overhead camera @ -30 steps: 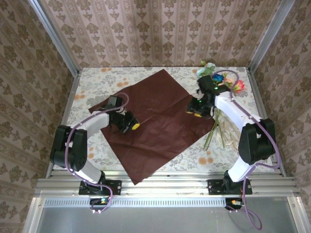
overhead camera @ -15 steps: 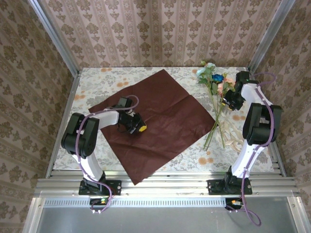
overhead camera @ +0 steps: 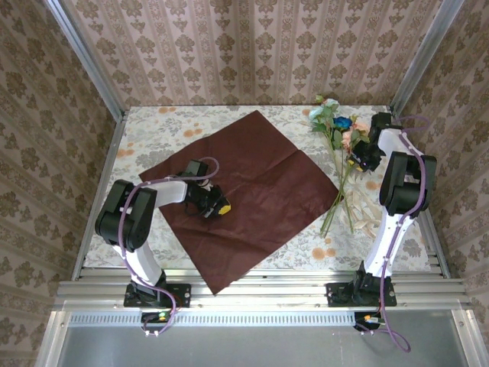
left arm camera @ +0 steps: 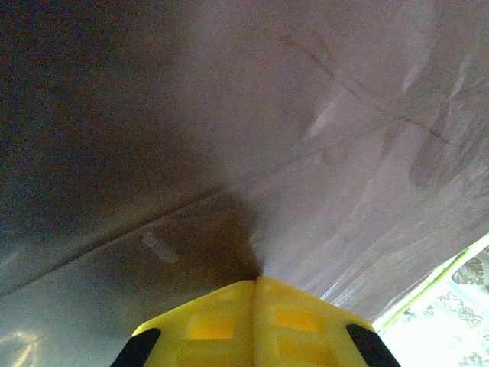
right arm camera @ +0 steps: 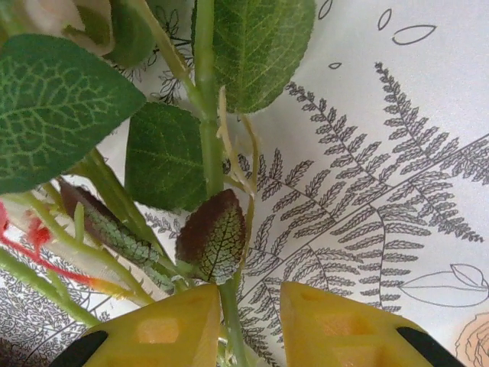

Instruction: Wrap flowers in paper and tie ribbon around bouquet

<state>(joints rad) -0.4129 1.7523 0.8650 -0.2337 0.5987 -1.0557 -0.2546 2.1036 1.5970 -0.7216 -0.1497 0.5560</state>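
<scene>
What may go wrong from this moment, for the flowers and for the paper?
1. The right hand, open, has just one thin stem inside it; closing may lift one of the flowers and leave the others behind.
2. The left hand, shut, seems to press its tip on the paper; any sideways move could crease or drag the thin sheet.

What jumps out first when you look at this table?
A big dark brown-red paper lies flat across the middle of the table, with the left gripper down on it. At the far right lie colourful flowers, one green stem between the fingers of the right gripper.
</scene>
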